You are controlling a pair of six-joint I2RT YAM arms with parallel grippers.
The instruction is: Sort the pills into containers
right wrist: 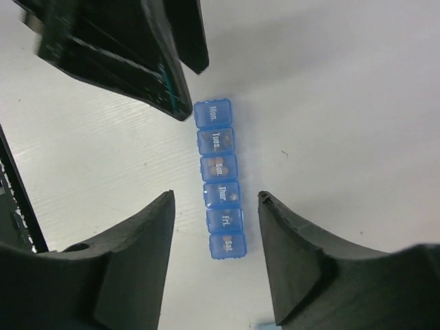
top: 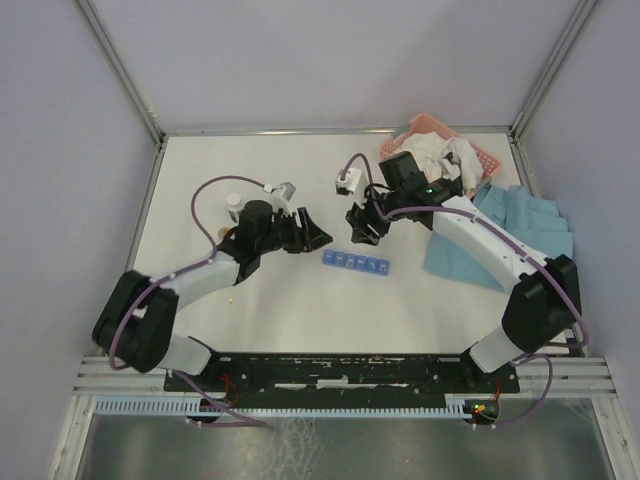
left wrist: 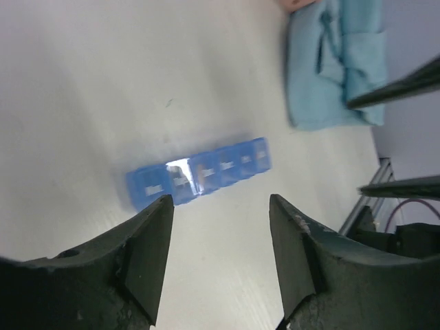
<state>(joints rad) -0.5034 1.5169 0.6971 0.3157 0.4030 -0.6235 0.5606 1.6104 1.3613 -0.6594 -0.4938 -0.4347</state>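
Jaws on the left gripper [left wrist: 220,206] and the right gripper [right wrist: 214,197] stood spread, holding nothing, both hovering near the blue pill-organiser strip [right wrist: 220,179], which lay flat on the table [top: 200,170] with its lids down. Orange pills [right wrist: 234,197] showed through some lids. Light and unheld, the strip could skid or tip if a finger clipped it, and the close-set grippers could knock together.

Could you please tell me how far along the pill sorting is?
Largely done: the blue organiser lies shut, orange pills showing through. In hand: nothing; left fingers and right fingers stand open, empty. Left: one yellowish speck, perhaps a pill, on the table.
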